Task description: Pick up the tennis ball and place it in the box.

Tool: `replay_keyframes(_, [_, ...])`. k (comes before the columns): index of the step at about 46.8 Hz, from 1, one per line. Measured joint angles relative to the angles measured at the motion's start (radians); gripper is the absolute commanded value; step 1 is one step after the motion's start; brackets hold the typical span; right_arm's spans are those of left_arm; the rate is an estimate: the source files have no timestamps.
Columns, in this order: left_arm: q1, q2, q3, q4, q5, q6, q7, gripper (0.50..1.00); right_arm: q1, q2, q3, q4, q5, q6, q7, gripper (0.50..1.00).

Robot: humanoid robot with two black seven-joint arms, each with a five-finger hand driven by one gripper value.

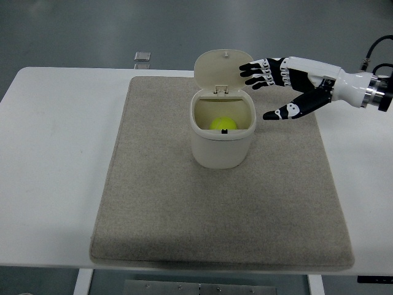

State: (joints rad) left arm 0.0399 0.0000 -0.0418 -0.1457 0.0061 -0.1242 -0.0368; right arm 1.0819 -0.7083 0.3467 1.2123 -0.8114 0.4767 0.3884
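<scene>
the left side of the smooth white surface (55,153) is bare, and no left arm shows. on the surface lies a rectangular beige mat (153,215) with a coarse, felt-like weave and soft rounded corners. near the mat's middle, toward the far side, stands the cream plastic box (221,147), a rounded tub with slightly tapering glossy walls. its hinged lid (220,70) is tipped up and back, leaving the mouth open.

the yellow-green fuzzy tennis ball (221,125) sits down inside the box, low against the front wall, with a small dark latch piece on the rim just in front of it. so the placing looks done already.

the ball should handle as light and springy, its felt nap giving good friction. it will roll and bounce if let go from height. a grasp around its middle with fingers opposing the thumb would suit it.

to the right, the robot's black and white right hand (279,86) hovers beside the lid and above the box's right rim, fingers spread and straight, thumb apart below them, holding nothing. its white forearm runs off the right edge.
</scene>
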Motion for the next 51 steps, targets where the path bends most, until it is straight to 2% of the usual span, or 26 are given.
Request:
replay_keyframes(3, [0.000, 0.000, -0.001, 0.000, 0.000, 0.000, 0.000, 0.996, -0.003, -0.019, 0.000, -0.001, 0.022, 0.022, -0.002, 0.903])
replay_keyframes(8, [0.000, 0.000, 0.000, 0.000, 0.000, 0.000, 0.000, 0.996, -0.027, -0.032, 0.000, -0.014, 0.056, 0.027, -0.004, 0.903])
replay_keyframes(14, [0.000, 0.000, 0.000, 0.000, 0.000, 0.000, 0.000, 0.996, -0.058, -0.036, 0.000, -0.032, 0.108, 0.014, -0.004, 0.903])
replay_keyframes(23, [0.000, 0.000, 0.000, 0.000, 0.000, 0.000, 0.000, 0.996, -0.087, -0.021, -0.003, -0.084, 0.298, -0.014, -0.010, 0.901])
replay_keyframes(31, [0.000, 0.000, 0.000, 0.000, 0.000, 0.000, 0.000, 0.996, -0.113, 0.012, -0.003, -0.125, 0.441, -0.116, -0.094, 0.901])
replay_keyframes(38, [0.000, 0.000, -0.001, 0.000, 0.000, 0.000, 0.000, 0.996, -0.121, 0.078, -0.001, -0.178, 0.581, -0.207, -0.185, 0.901])
replay_keyframes(46, [0.000, 0.000, 0.000, 0.000, 0.000, 0.000, 0.000, 0.996, -0.122, 0.109, 0.016, -0.225, 0.702, -0.221, -0.212, 0.901])
replay_keyframes(51, [0.000, 0.000, 0.000, 0.000, 0.000, 0.000, 0.000, 0.996, -0.122, 0.137, 0.037, -0.263, 0.790, -0.221, -0.263, 0.901])
